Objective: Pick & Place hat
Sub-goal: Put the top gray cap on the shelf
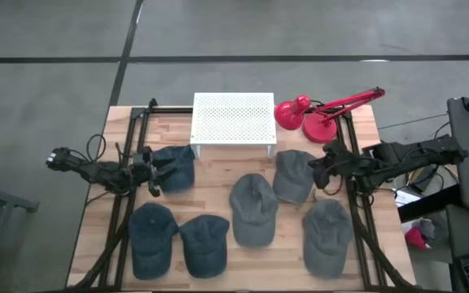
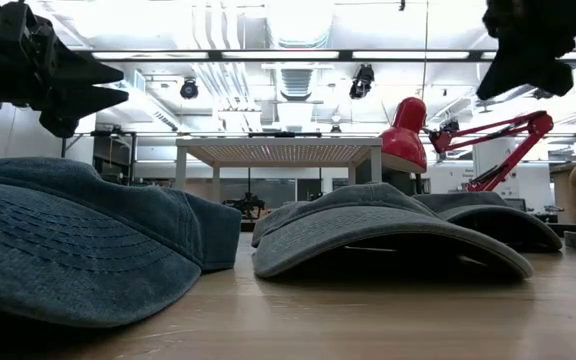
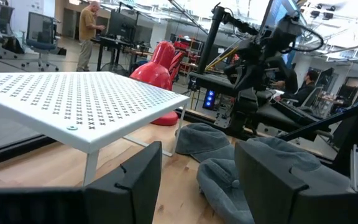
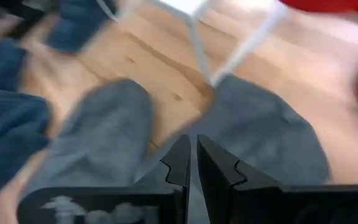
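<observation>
Hovering over the bench with both arms raised, I have the left gripper (image 1: 155, 172) with jaws apart and empty high above the dark blue hat (image 1: 175, 166), and the right gripper (image 1: 320, 168) with jaws together, holding nothing, above the grey hat (image 1: 292, 176). Judging by all six hats lying on the wood and none on the white rack (image 1: 233, 119), no hat is placed yet; picking and placing all remain.
</observation>
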You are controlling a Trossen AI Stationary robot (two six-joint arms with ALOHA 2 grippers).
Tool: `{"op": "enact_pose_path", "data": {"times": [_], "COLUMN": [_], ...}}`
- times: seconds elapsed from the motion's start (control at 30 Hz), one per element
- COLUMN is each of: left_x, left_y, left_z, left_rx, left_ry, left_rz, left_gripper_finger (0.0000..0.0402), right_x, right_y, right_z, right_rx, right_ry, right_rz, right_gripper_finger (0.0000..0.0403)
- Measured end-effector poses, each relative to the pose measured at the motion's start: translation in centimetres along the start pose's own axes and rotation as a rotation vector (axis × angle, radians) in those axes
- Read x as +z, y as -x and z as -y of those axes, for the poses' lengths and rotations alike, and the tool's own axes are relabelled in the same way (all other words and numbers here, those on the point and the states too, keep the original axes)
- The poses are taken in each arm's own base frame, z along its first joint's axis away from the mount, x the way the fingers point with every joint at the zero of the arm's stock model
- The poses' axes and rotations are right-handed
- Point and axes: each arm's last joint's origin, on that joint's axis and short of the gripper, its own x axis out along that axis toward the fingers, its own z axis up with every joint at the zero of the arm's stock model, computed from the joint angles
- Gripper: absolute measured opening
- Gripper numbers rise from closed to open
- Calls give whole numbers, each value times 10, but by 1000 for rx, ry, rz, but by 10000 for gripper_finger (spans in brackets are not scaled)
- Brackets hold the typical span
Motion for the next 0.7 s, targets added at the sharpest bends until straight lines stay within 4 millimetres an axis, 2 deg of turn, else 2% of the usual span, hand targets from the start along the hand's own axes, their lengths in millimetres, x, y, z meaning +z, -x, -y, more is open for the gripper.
{"op": "enact_pose_path", "data": {"times": [0.2,0.33,0.47,0.7], "left_x": [0,0,0,0], "left_y": [0,0,0,0], "left_z": [0,0,0,0], "left_rx": [0,0,0,0], "left_ry": [21,23,23,26], "left_rz": [0,0,0,0], "left_gripper_finger": [204,204,204,204], "right_x": [7,7,5,-5], "right_y": [-10,-20,-30,-54], "right_z": [-18,-28,-35,-43], "right_rx": [-111,-151,-193,-271], "right_ry": [-77,-118,-186,-272], "right_rz": [-31,-49,-65,-157], "right_gripper_finger": [29,49,89,182]}}
